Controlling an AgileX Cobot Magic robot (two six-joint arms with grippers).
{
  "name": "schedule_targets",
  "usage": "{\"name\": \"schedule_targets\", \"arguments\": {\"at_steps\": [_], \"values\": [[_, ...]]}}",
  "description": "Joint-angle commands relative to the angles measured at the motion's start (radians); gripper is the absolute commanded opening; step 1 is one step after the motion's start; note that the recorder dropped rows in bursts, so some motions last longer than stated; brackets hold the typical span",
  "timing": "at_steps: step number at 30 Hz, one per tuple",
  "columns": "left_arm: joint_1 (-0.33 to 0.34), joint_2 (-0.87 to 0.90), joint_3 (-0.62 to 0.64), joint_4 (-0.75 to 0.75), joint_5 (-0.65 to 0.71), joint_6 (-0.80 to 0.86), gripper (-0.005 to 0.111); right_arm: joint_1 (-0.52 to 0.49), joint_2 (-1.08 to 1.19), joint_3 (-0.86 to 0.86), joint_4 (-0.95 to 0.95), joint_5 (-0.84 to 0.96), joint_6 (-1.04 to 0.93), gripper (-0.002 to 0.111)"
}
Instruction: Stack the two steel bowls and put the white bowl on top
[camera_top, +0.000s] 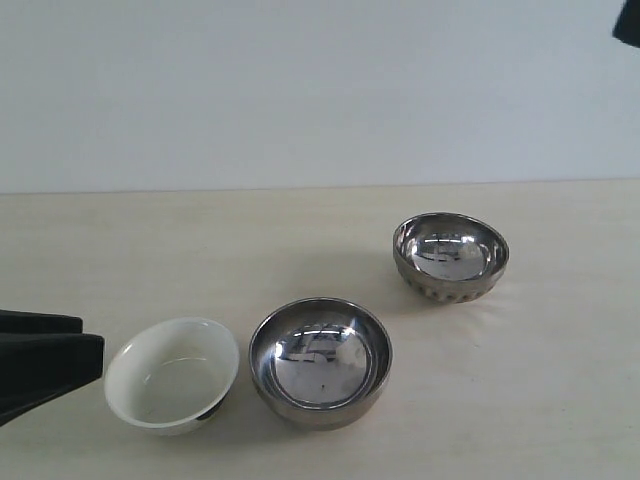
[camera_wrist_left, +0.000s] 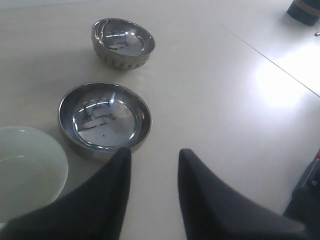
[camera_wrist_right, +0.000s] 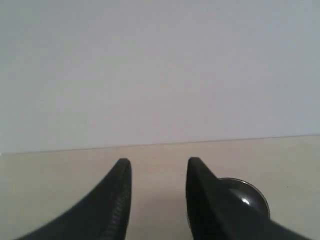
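From the exterior view, the pale table (camera_top: 560, 400) ran from edge to edge of the frame, with a blank wall (camera_top: 300, 90) behind it. The white bowl (camera_top: 172, 375) sat at lower left. The smooth steel bowl (camera_top: 320, 362) sat just beside it on the right, a sliver of table between them. The ribbed steel bowl (camera_top: 450, 257) stood well apart, right of centre. All three were round with no long axis, and their mouths faced up. Bare table lay open along the far edge and the whole right side. The left gripper (camera_top: 88, 338) poked in at the left edge near the white bowl, not touching it.

The left wrist view showed what the exterior view could not: the left gripper (camera_wrist_left: 155, 152) had its fingers apart with nothing between them. One tip lay just in front of the smooth steel bowl (camera_wrist_left: 104, 118). The white bowl (camera_wrist_left: 27, 165) was cut off at lower left and the ribbed steel bowl (camera_wrist_left: 123, 42) sat at the top. A thin seam crossed the table at upper right, near a dark object (camera_wrist_left: 304, 11) in the corner.

In the right wrist view the right gripper (camera_wrist_right: 159, 161) was likewise spread and empty, facing mostly wall. A steel bowl (camera_wrist_right: 245, 197) peeked from behind one finger at lower right; I could not tell which one.
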Motion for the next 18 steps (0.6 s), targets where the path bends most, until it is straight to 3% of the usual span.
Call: {"name": "schedule_targets", "arguments": {"at_steps": [1,6,11,18], "values": [[-0.002,-0.006,0.021,0.007,-0.008,-0.005,0.031,-0.001,0.153,-0.148,-0.072,0.043,0.058,0.032],[-0.002,-0.006,0.051,-0.004,-0.044,-0.007,0.031,-0.007,0.316,-0.341,-0.255,0.202,0.197,0.035],[-0.002,-0.006,0.051,-0.004,-0.050,-0.007,0.031,-0.092,0.420,-0.551,-0.495,0.485,0.427,0.062],[-0.002,-0.006,0.051,-0.004,-0.050,-0.007,0.031,-0.151,0.540,-0.706,-0.525,0.675,0.385,0.060]]}}
